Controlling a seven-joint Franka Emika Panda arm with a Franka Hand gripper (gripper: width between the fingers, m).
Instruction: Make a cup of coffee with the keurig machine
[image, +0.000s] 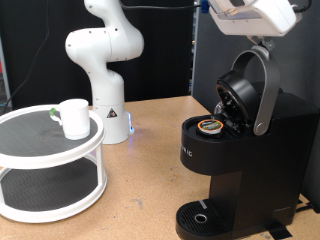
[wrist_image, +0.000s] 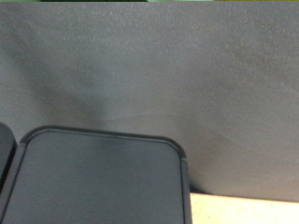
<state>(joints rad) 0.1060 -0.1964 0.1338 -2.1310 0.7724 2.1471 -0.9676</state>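
The keurig machine (image: 240, 150) stands at the exterior view's right with its lid (image: 238, 95) swung up and open. A pod with a brown top (image: 211, 126) sits in the open brew chamber. The round drip tray (image: 203, 216) at its foot is bare. The cup (image: 73, 117), a white mug, stands on the top tier of a round white rack (image: 40, 150) at the left. My gripper (image: 255, 18) hangs at the top right, just above the silver-grey lid handle (image: 265, 90); its upper body is cut off by the frame. The wrist view shows a black flat top of the machine (wrist_image: 103, 177).
The white arm base (image: 105, 75) stands at the back of the wooden table (image: 140, 180), between rack and machine. A dark curtain (image: 170, 50) closes off the back. In the wrist view a grey backdrop (wrist_image: 149, 65) fills most of the picture.
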